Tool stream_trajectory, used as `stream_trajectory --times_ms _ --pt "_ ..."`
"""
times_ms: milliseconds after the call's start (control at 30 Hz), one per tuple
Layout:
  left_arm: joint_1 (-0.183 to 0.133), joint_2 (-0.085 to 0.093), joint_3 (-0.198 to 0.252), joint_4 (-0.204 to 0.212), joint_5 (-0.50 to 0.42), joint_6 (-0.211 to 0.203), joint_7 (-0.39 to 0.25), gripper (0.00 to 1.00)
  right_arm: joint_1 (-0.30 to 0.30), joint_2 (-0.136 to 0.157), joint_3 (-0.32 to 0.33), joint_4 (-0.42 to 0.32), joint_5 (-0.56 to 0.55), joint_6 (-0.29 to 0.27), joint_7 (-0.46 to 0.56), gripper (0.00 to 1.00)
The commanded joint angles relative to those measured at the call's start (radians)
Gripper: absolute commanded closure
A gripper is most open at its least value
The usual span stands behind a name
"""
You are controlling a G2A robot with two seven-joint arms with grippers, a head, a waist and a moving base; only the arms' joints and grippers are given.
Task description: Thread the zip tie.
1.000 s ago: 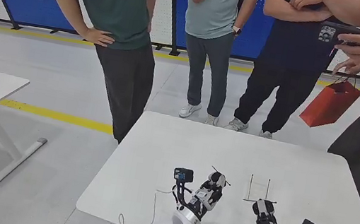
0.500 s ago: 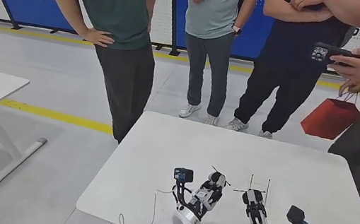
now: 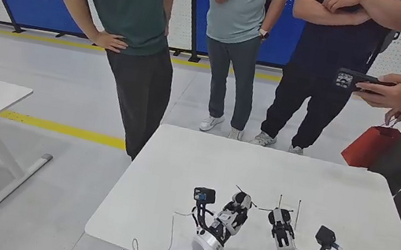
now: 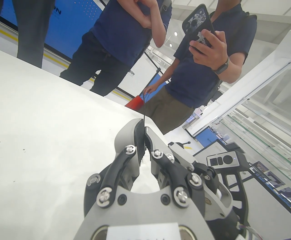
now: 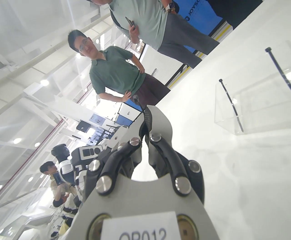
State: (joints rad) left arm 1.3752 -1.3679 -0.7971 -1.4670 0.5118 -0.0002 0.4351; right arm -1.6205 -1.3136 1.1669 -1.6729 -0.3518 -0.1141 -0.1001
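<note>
Black tie (image 4: 144,109) standing up, left tool (image 4: 143,124) pinching it; right tool (image 5: 146,108) pressing together nearby. Seemingly lining up ends; next needing fine tip-to-head aiming.

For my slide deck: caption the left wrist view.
Left gripper shut on a thin black zip tie over the white table.

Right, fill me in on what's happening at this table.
The robot's left pincer is shut on a thin black zip tie that sticks up past its tips, ready for threading. The right pincer is shut too, near a clear stand with two more ties upright in it.
</note>
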Motion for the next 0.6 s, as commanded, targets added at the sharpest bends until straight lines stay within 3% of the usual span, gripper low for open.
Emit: stream_trajectory --times_ms 0,567 --pt "0.0 0.0 0.0 0.0 0.0 0.0 0.0 1.0 0.0 0.0 0.0 0.0 0.0 0.0 0.0 1.0" --pt "0.0 0.0 0.0 0.0 0.0 0.0 0.0 1.0 0.004 -0.004 0.002 0.003 0.013 -0.017 0.005 1.0"
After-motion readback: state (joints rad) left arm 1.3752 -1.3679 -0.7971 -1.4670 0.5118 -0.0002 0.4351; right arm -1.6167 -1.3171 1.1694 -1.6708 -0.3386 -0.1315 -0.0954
